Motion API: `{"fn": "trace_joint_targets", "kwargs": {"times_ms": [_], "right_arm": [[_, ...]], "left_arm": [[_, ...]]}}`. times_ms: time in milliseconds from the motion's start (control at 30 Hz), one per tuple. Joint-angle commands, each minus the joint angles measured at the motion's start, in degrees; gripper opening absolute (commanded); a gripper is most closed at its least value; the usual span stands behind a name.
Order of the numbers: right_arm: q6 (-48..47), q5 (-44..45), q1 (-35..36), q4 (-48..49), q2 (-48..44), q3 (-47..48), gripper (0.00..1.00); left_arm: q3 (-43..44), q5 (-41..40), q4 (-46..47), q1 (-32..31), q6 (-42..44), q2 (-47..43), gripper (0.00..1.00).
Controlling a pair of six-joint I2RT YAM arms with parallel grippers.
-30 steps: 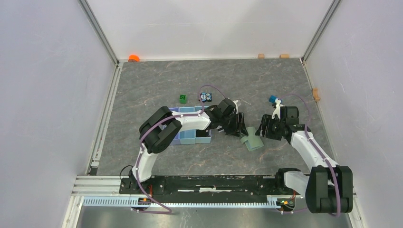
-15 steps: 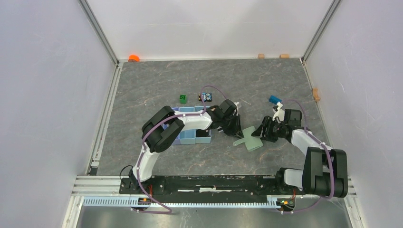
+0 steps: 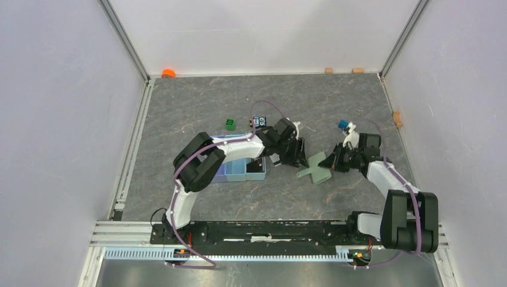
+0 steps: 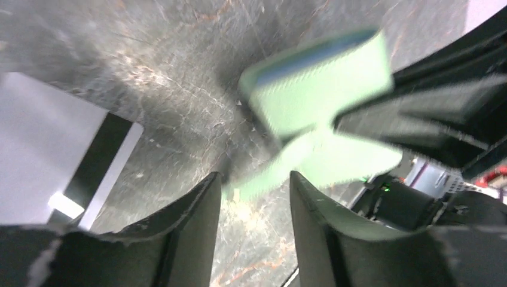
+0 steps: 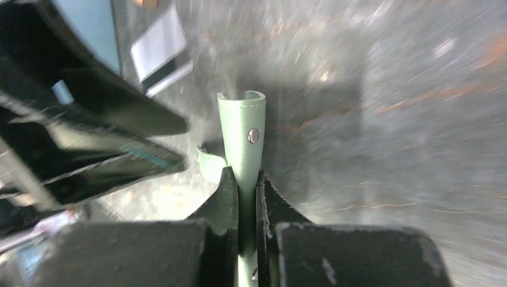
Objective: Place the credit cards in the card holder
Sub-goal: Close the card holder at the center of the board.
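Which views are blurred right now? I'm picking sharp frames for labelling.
Top external: sharp, evenly lit. Left wrist: the card holder is smeared by motion, the striped credit card at left fairly crisp. Right wrist: the table streaks with motion blur, but the card holder pinched in the right gripper is sharp.

We see a grey, marbled desk (image 3: 197,113). A light blue tray (image 3: 237,173) lies near its middle, with a green cube (image 3: 230,124) and a small blue-and-black block (image 3: 259,122) just beyond it. A credit card (image 4: 60,161), white with a dark stripe, lies flat on the stone. To the right is a small blue object (image 3: 342,125). An orange piece (image 3: 168,73) sits in the far left corner, two tan blocks (image 3: 328,70) along the far edge and a third tan block (image 3: 397,118) at the right edge. Whether the sage-green card holder (image 3: 314,173) touches the desk we cannot tell.
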Motion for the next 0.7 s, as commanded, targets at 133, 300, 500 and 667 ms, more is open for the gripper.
{"fn": "trace_joint_targets", "kwargs": {"times_ms": [133, 300, 500, 667], "right_arm": [[-13.8, 37.4, 12.6, -1.8, -8.5, 14.2, 0.00], [-21.6, 54.8, 28.1, 0.5, -6.0, 13.5, 0.00], [-23.7, 67.7, 45.1, -4.8, -3.3, 12.8, 0.09], [-17.2, 69.6, 54.9, -13.2, -4.5, 13.9, 0.49]], "left_arm": [[1.8, -1.1, -9.1, 8.3, 6.2, -18.0, 0.64], [-2.6, -2.8, -10.3, 11.5, 8.2, -23.5, 0.66], [-7.3, -2.7, -9.5, 12.6, 9.3, -26.6, 0.67], [-10.4, -2.6, -8.4, 12.6, 10.5, -28.2, 0.68]]}}
